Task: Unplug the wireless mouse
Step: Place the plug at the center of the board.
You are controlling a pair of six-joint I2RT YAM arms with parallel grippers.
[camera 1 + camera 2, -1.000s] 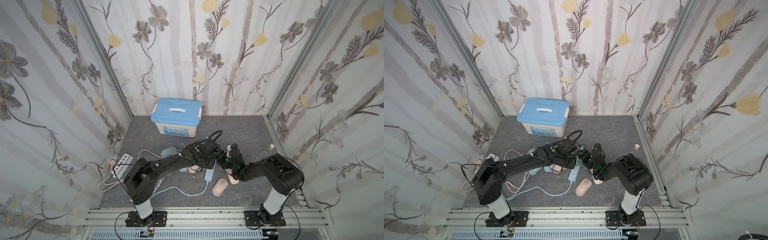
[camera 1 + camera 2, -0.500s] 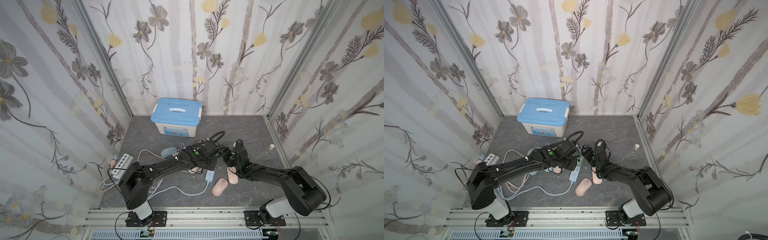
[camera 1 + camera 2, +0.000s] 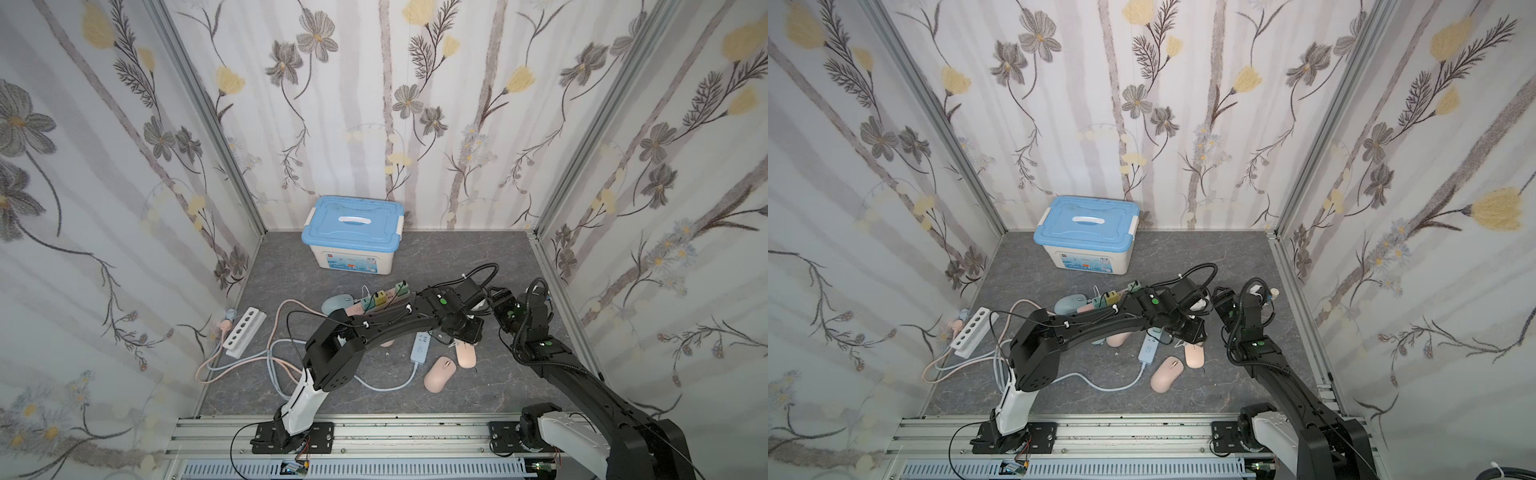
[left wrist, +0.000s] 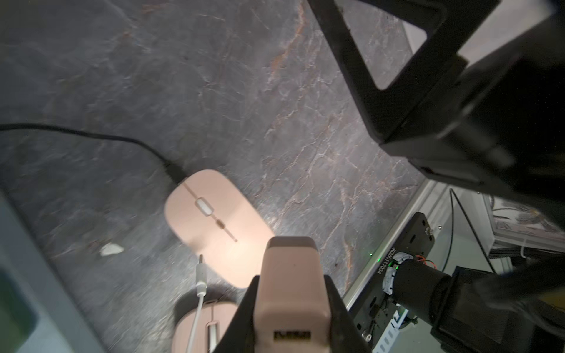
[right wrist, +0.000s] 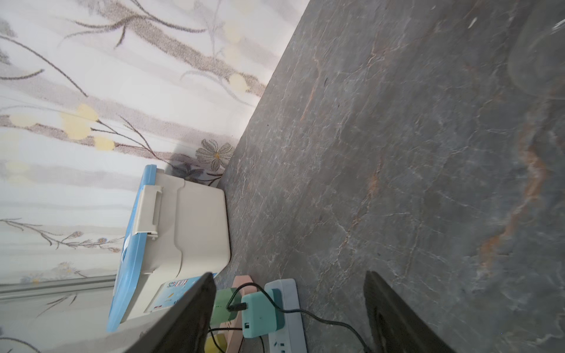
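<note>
Two pink mice lie on the grey floor near the front. One mouse (image 4: 214,220) (image 3: 439,374) (image 3: 1166,374) has a black cable (image 4: 122,139) plugged into its nose. The second mouse (image 4: 195,327) (image 3: 466,355) lies just under my left gripper, with the bare plug of a white cable (image 4: 201,272) resting loose beside it. My left gripper (image 4: 292,305) (image 3: 465,332) (image 3: 1187,330) is shut on a pink charger block (image 4: 289,266) and hangs above the mice. My right gripper (image 5: 289,290) (image 3: 498,299) (image 3: 1223,301) is open, empty, and raised to the right of the left one.
A blue-lidded box (image 3: 353,237) (image 5: 183,232) stands at the back wall. A power strip (image 5: 284,305) carries a teal charger (image 5: 260,314) with a black cable. A blue mouse (image 3: 337,304), a small blue strip (image 3: 420,348) and a white strip (image 3: 244,331) with looping cords lie left.
The left gripper has moved right with the pink block, to above the mice. The right gripper has drawn back and to the right, away from the mice, still open.
</note>
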